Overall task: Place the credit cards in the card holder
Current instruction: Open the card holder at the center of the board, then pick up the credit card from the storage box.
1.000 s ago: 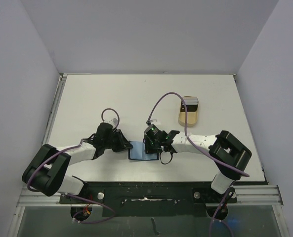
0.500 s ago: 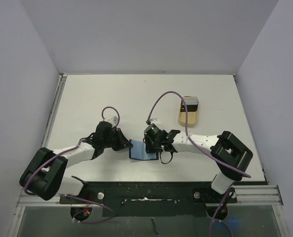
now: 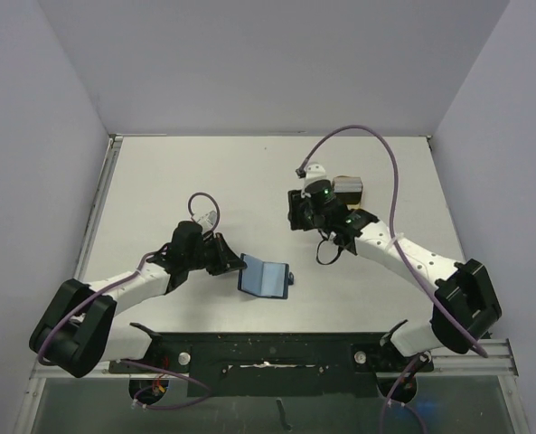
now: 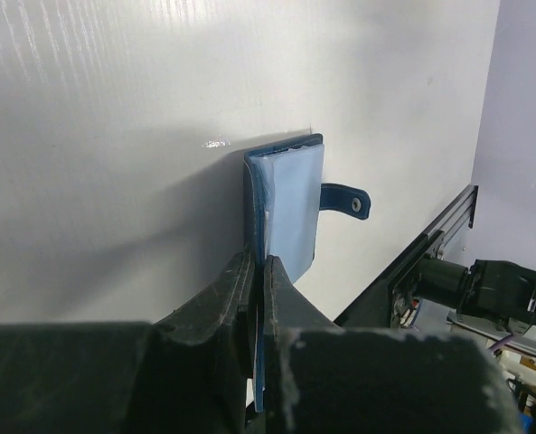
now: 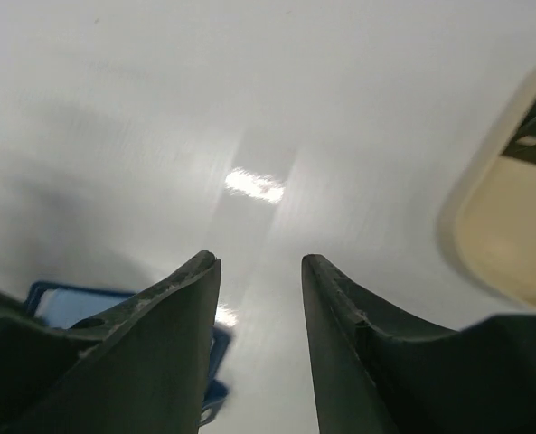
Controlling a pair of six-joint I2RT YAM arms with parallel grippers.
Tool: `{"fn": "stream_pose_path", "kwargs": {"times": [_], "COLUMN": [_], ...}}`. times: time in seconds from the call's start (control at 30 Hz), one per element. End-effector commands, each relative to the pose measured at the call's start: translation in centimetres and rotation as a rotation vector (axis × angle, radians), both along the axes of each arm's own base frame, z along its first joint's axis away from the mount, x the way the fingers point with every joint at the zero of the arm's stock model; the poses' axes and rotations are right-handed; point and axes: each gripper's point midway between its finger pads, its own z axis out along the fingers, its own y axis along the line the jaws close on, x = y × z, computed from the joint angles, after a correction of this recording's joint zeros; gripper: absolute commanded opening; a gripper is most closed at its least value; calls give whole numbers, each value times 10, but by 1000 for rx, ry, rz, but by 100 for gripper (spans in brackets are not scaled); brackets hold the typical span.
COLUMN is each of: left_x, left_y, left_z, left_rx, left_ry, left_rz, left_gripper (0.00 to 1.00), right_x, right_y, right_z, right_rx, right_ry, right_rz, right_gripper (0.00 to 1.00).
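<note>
Two hands divide the work at this stage. My left hand has its fingers pressed shut on one cover of the small navy-blue bifold card holder. The holder sits open near the front middle of the white bench, with its pale-blue lining showing and its snap tab sticking out on the far side from the grip. The pinched cover appears raised while the other half lies flat. I cannot tell whether any pocket already holds a card.

My right hand is partly open, with nothing between its fingers. It hovers over bare bench just beside the tan oval wooden-looking dish, well apart from the holder. The thin dark credit cards appear to lie at the dish's far end, partly hidden by my wrist.

I judge the step in hand to be fetching a card, with the holder braced open ready for it. The next move calls for carrying the right hand over the dish, lowering it, and closing on the edge of a single flat card, which offers little to grip.

Pose: the left arm lies low, its forearm running toward the bench's middle. The right arm reaches in a long diagonal from its base, its fingers angled down at the bench.
</note>
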Motion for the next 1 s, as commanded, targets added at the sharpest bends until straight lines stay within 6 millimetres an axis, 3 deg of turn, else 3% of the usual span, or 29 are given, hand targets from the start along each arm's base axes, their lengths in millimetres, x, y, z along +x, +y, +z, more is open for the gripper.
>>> {"fn": "stream_pose_path", "kwargs": {"times": [0.0, 0.07, 0.17, 0.4, 0.7, 0.97], "left_x": [7, 7, 4, 5, 6, 6], "left_y": [-7, -6, -7, -8, -15, -14], "left_z": [25, 23, 24, 27, 31, 30], "left_rx": [-45, -37, -39, -32, -81, -84], "left_ry": [-69, -59, -43, -39, -23, -16], "left_rz": [-31, -32, -55, -72, -83, -89], "left_gripper": [0, 0, 0, 0, 0, 0], "right_x": [50, 67, 85, 127, 159, 167], "right_y": [-51, -76, -94, -145, -175, -179], "right_z": [41, 49, 51, 25, -16, -36], "right_rx": [-198, -277, -360, -468, -647, -763], "right_ry": [-205, -252, -301, -216, -221, -264], "right_rz": [-41, -68, 41, 160, 362, 473], "right_gripper": [42, 42, 46, 65, 67, 67]}}
